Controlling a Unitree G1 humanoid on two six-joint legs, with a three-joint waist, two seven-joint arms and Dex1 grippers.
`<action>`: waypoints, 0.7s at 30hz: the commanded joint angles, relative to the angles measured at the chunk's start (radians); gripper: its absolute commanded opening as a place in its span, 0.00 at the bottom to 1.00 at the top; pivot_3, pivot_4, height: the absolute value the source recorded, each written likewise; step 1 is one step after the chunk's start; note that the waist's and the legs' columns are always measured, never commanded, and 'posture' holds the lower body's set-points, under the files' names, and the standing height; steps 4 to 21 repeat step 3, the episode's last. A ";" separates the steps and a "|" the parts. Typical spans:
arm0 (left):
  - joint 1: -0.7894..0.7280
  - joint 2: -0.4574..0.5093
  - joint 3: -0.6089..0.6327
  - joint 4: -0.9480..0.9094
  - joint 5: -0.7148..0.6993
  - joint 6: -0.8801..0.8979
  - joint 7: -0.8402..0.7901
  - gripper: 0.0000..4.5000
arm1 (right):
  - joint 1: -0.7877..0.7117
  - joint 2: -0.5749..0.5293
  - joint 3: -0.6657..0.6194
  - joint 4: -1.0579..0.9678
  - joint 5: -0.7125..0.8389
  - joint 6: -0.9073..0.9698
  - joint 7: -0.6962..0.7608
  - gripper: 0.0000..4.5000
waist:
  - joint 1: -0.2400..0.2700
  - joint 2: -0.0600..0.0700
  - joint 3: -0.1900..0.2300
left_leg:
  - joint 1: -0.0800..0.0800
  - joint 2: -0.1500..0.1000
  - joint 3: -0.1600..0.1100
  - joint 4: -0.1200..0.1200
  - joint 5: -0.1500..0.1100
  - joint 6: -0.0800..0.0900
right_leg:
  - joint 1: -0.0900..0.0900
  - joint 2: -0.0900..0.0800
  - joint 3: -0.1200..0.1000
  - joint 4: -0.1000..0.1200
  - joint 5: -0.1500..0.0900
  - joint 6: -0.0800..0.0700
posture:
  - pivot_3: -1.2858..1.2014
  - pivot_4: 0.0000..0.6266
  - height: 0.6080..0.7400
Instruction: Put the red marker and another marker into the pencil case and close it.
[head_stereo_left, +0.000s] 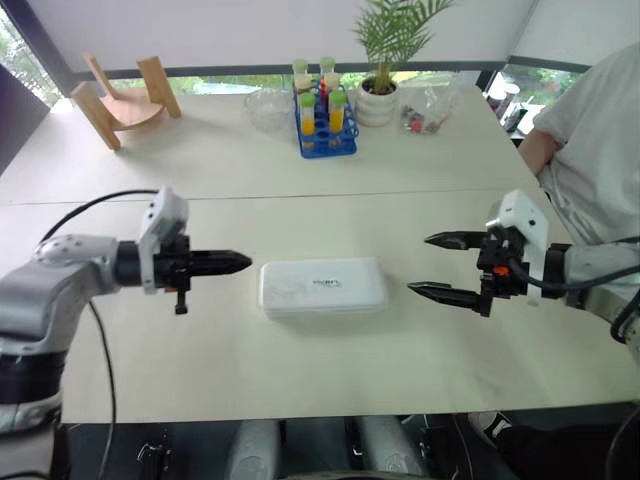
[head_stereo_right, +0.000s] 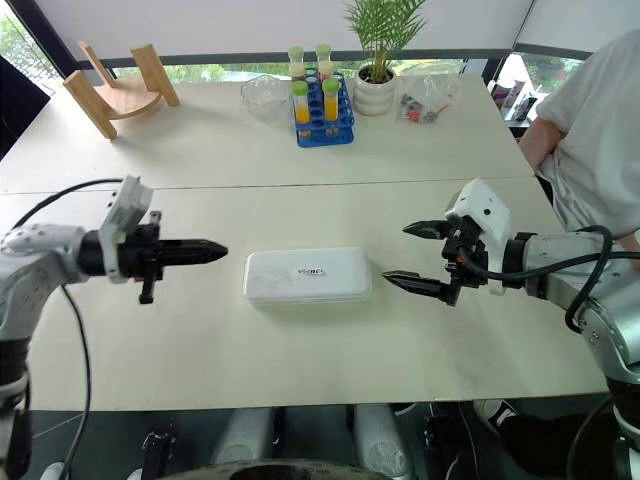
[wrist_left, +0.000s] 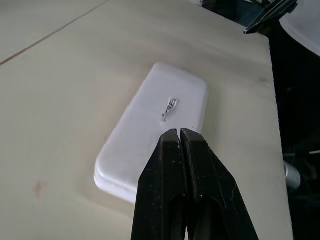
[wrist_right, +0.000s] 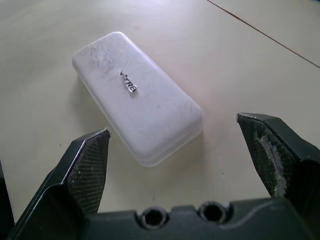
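Hovering just beside the left end of the pencil case, the left gripper is pointing at it with its two black fingers pressed together and nothing between them. The case is lying flat on the pale table between the two grippers, its white lid on top and its dark lettering facing up. Neither the red marker nor the orange highlighter is lying anywhere on the table, so they are probably sitting inside already, though the lid is hiding the contents. The main risk is looking like an unlatched lid: if the case is only resting shut, any nudge from either side may be sliding it across the smooth table instead of snapping it closed. A closed fingertip pushing low on the end wall would be shoving the light box toward the other arm. Further right, the right gripper is hanging near the case's right end with its fingers spread wide and empty, so a careless approach could be clipping the corner. Nothing is standing between either gripper and the case. At the far side of the table, well apart, a wooden stand, a glass bowl, a blue tube rack and a potted plant are standing clear of the work. A person is sitting at the right edge, close to the right arm, and a wide swing there may be reaching them.
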 joint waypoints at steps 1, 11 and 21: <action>0.085 0.034 0.139 -0.118 -0.062 0.035 0.043 0.01 | 0.002 -0.024 -0.026 0.007 -0.010 -0.021 0.019 1.00 | 0.000 0.000 0.000 | 0.000 0.000 0.000 0.000 0.000 0.000 | 0.000 0.000 0.000 0.000 0.000 0.000 | 0.52 0.24 1.00; 0.143 0.039 0.180 -0.152 -0.084 0.043 0.056 0.01 | 0.002 -0.029 -0.022 0.013 -0.011 -0.025 0.029 1.00 | 0.001 0.000 0.000 | 0.000 0.000 0.000 0.000 0.000 0.000 | 0.000 0.000 0.000 0.000 0.000 0.000 | 0.52 0.24 1.00; 0.143 0.039 0.180 -0.152 -0.084 0.043 0.056 0.01 | 0.002 -0.029 -0.022 0.013 -0.011 -0.025 0.029 1.00 | 0.001 0.000 0.000 | 0.000 0.000 0.000 0.000 0.000 0.000 | 0.000 0.000 0.000 0.000 0.000 0.000 | 0.52 0.24 1.00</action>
